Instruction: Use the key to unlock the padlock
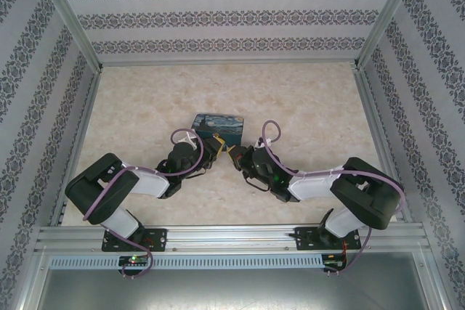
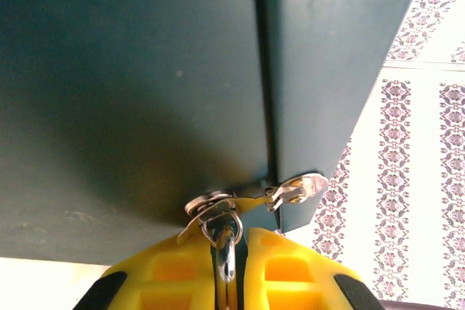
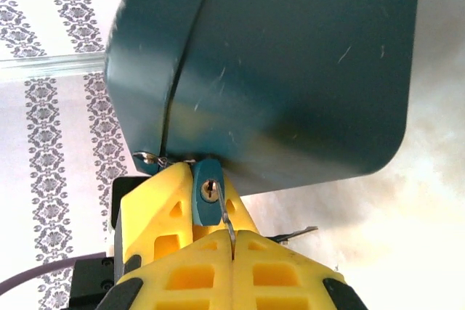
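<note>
Near the centre of the tabletop [image 1: 145, 107], by the box [image 1: 218, 121], the padlock [image 3: 207, 192] is pinched steady in the left claw [image 2: 229, 252] so that the key [image 3: 227, 224], nipped in the closed right claw [image 3: 232, 243], can be lined up with its keyhole.

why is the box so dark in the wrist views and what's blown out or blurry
Left wrist view: the box is backlit, its near face in shadow against a bright washed-out wall, with glints on the metal hasp. Right wrist view: the table at right is overexposed and soft, while the padlock keyhole looks fairly crisp. Top external view: even light, no harsh glare.
</note>
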Action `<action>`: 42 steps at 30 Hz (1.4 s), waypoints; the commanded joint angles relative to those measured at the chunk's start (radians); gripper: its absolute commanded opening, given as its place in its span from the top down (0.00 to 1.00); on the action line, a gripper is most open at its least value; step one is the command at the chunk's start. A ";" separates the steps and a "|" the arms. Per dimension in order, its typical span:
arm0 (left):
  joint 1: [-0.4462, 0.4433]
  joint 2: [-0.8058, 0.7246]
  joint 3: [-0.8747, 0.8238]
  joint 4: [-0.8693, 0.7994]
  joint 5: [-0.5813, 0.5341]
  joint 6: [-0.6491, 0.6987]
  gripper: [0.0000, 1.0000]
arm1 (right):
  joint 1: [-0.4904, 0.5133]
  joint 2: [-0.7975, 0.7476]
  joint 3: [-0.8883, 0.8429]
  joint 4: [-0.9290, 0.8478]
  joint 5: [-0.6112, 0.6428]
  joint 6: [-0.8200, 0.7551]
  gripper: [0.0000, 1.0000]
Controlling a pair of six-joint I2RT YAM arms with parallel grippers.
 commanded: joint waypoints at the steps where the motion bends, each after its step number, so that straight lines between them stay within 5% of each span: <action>1: -0.023 -0.037 0.011 0.078 0.062 0.029 1.00 | 0.013 -0.020 -0.015 0.034 -0.020 0.012 1.00; 9: -0.023 -0.047 0.013 0.043 0.079 0.041 1.00 | -0.044 -0.036 -0.057 0.042 -0.063 -0.015 1.00; 20: -0.020 -0.032 0.022 0.016 0.119 0.064 1.00 | -0.226 -0.212 -0.090 -0.105 -0.396 -0.201 1.00; 30: -0.008 0.068 0.054 0.148 0.176 0.009 1.00 | -0.248 -0.257 -0.136 -0.113 -0.467 -0.215 1.00; 42: -0.006 0.058 0.047 0.150 0.190 0.012 1.00 | -0.238 -0.235 -0.170 -0.084 -0.407 -0.164 1.00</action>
